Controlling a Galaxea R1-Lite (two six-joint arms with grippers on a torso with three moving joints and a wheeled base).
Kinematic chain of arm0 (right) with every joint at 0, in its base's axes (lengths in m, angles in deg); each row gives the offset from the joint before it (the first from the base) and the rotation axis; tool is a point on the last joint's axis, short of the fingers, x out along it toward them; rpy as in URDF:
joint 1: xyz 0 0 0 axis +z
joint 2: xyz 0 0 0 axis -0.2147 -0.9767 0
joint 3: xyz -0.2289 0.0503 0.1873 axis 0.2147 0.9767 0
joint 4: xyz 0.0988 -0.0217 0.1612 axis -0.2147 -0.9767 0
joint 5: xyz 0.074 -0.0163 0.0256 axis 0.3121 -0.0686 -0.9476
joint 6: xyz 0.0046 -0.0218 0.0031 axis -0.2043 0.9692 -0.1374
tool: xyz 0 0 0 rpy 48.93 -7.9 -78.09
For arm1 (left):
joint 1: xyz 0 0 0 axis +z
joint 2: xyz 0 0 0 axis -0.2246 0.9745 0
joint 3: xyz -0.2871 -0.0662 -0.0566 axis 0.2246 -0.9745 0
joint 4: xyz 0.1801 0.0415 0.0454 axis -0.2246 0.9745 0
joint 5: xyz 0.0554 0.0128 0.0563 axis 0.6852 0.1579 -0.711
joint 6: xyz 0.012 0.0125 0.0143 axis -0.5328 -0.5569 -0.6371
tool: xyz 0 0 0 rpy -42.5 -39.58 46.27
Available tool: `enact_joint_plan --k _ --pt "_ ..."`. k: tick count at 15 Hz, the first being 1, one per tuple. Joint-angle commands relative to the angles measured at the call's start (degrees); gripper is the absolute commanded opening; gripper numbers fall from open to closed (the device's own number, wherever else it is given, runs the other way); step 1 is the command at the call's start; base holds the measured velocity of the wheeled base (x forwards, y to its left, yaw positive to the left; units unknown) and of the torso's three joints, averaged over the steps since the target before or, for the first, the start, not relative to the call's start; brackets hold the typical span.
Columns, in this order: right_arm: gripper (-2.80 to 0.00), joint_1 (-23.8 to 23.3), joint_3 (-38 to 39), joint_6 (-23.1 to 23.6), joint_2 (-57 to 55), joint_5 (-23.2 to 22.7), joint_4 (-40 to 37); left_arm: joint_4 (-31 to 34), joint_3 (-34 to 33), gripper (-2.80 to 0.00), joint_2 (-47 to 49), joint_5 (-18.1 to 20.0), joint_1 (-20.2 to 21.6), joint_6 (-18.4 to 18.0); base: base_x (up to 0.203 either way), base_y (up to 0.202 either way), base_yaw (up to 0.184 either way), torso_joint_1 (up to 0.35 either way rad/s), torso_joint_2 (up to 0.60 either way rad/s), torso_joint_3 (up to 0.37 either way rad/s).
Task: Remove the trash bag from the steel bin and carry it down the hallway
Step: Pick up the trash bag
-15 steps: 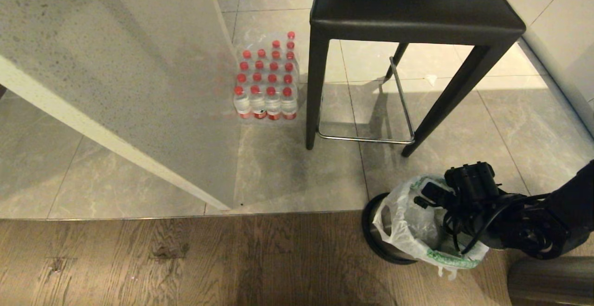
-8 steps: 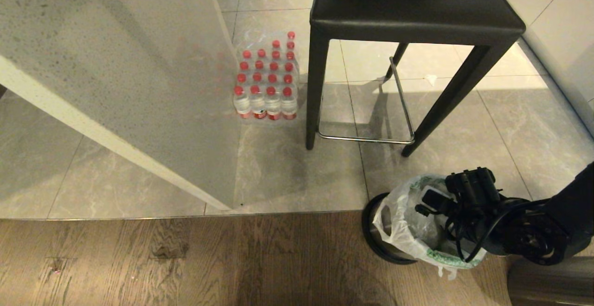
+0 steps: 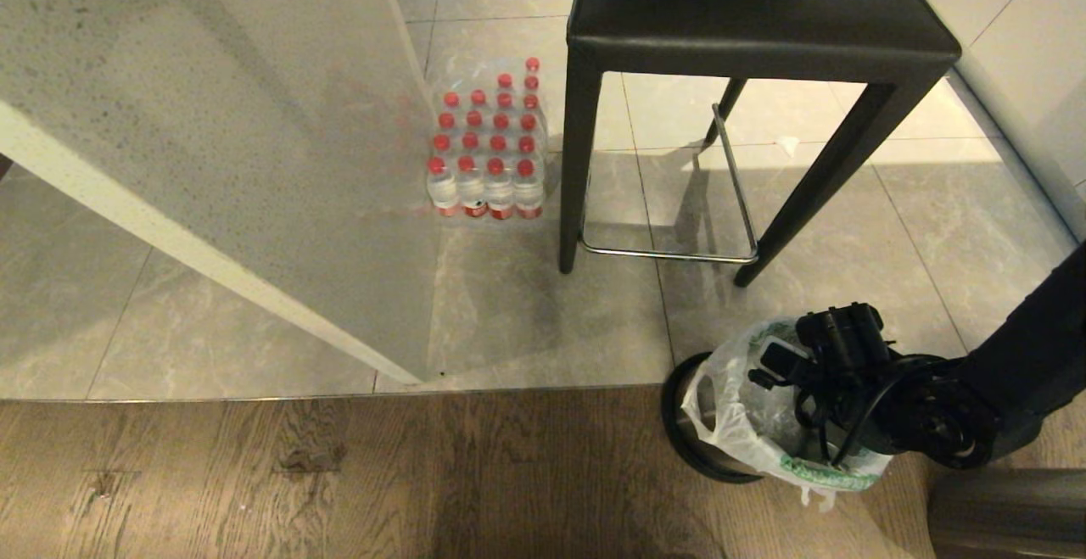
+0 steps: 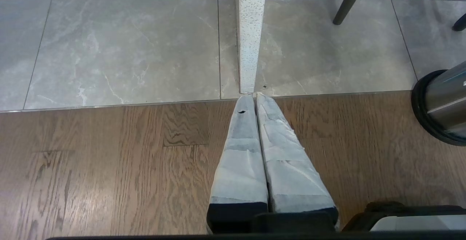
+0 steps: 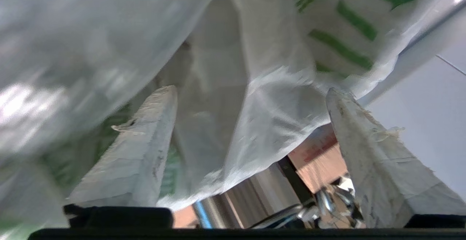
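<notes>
The steel bin (image 3: 676, 410) stands on the floor at the lower right, where tile meets wood, and its wall also shows in the left wrist view (image 4: 442, 103). The trash bag (image 3: 736, 423), thin white plastic with green printing, lines it and drapes over its rim. My right gripper (image 3: 768, 366) reaches in over the bin's mouth from the right. In the right wrist view it (image 5: 251, 90) is open, its taped fingers wide apart with a fold of the bag (image 5: 255, 50) hanging loose between them. My left gripper (image 4: 253, 95) is shut and empty above the wood floor.
A black stool (image 3: 755, 25) with a chrome footrest stands just beyond the bin. A shrink-wrapped pack of red-capped bottles (image 3: 488, 152) sits left of it, beside a speckled white counter (image 3: 212, 143). A white wall (image 3: 1031, 109) runs along the right.
My right gripper has gone from shut to open, letting the bag's plastic go slack. Its wrist shifted slightly left over the bin. The bag and bin have stayed put.
</notes>
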Motion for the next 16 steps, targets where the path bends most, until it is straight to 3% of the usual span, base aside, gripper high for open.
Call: enact_joint_plan --k 1,16 --pt "0.00 -0.09 -0.88 2.21 -0.95 1.62 0.05 0.00 0.00 -2.80 -0.02 0.00 0.00 0.04 0.000 0.000 0.000 0.000 0.00 0.000" --pt "0.00 -0.43 -2.53 2.55 -4.31 2.48 0.41 0.00 0.00 -2.80 -0.02 0.00 0.00 0.04 0.000 0.000 0.000 0.000 0.00 0.000"
